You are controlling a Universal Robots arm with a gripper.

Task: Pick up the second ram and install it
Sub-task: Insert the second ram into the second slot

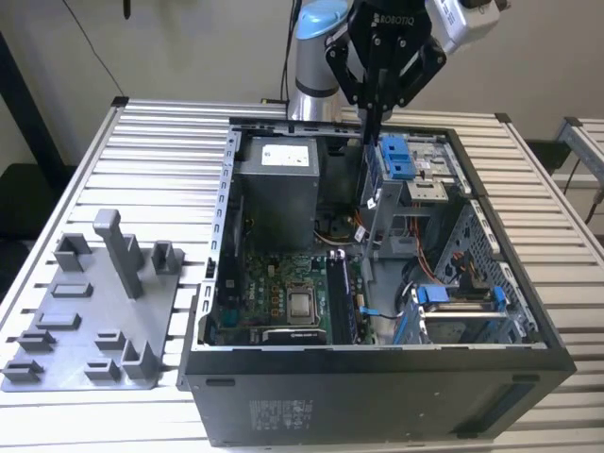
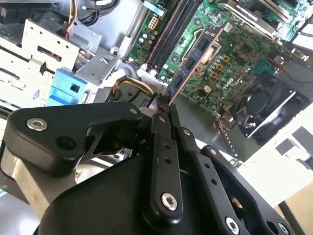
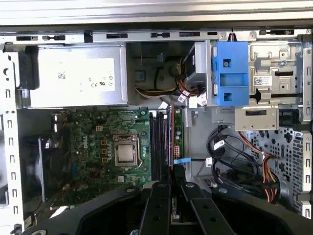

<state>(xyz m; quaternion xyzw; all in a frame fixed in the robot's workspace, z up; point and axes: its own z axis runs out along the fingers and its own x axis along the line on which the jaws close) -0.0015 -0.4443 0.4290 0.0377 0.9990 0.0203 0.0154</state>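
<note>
Gripper (image 2: 161,105) poised over the open computer case (image 1: 377,396).
Fingers clenched on the second ram (image 2: 194,61), held edge-on above the motherboard (image 3: 93,142) and its memory slots (image 3: 157,147).

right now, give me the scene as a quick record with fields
gripper: shut on the second ram, above the open computer case
second ram: held by one end, hanging clear of the motherboard
memory slots: dark, beside the processor socket
case: lying open on the slatted table
grey fixture: on the table at the exterior view's left
</note>
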